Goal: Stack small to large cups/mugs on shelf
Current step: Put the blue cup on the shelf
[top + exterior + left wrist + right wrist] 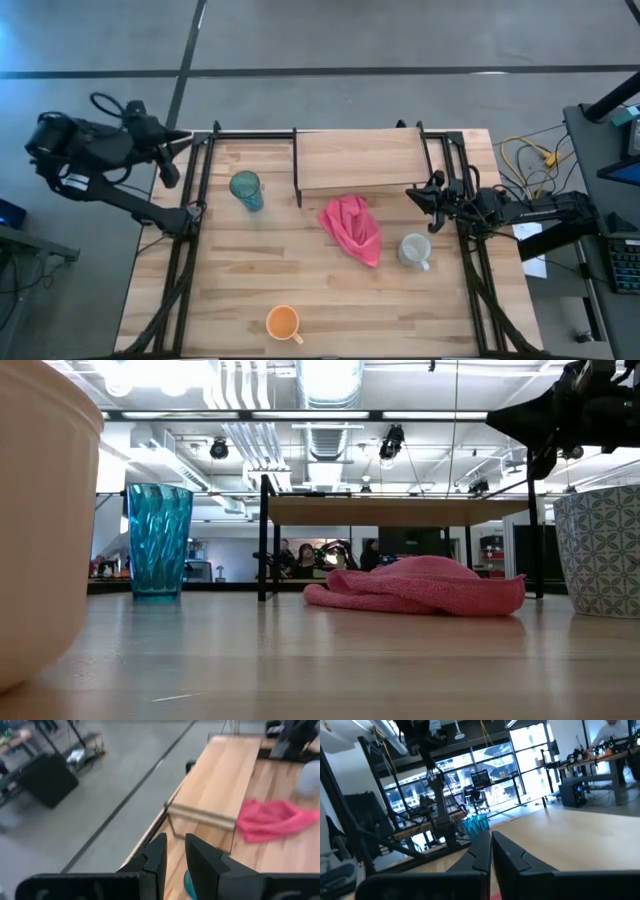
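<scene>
Shelf (360, 155): top bare, open from above. Pink cloth (352, 228): heaped just before shelf front, obstructing middle approach. White mug (414, 249): beside cloth, near right tool (418, 196). Teal tumbler (246, 190): beside shelf's left legs. Orange mug (284, 322): desk (220, 290) front, open surroundings.

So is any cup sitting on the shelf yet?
No: in the high view the shelf is bare, with the teal tumbler, white mug and orange mug all down on the table.
</scene>
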Controlling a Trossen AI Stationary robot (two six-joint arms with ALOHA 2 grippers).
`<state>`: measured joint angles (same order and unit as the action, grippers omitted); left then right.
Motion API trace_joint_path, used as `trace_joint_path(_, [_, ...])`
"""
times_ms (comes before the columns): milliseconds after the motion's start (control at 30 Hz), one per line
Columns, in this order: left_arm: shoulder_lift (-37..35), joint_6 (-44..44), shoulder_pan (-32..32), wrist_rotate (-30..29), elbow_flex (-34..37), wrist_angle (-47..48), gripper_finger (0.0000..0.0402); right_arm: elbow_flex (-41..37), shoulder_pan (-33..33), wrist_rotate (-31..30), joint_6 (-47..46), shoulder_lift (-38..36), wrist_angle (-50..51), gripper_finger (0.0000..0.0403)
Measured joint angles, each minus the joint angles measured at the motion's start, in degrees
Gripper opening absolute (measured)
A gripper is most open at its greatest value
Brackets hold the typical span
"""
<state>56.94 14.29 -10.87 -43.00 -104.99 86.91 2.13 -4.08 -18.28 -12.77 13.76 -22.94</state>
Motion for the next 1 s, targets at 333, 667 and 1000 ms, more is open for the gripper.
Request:
trace_joint_path(333, [2.58, 2.96, -0.04, -0.26, -1.28, 3.05, 0.0057, 0.00, 0.00, 0.00, 0.85, 0.02, 0.02, 0.0009])
trace_joint_path(667, [1.51, 6.48, -0.01, -0.20, 0.06, 3.13, 0.0059, 0.00, 0.00, 0.07, -0.96, 0.00, 0.04, 0.0009])
trace_joint_path(1000, [2.47, 6.44, 0.00, -0.31, 0.38, 3.14, 0.0137, 0.00, 0.00, 0.20, -2.82, 0.00, 0.02, 0.0009])
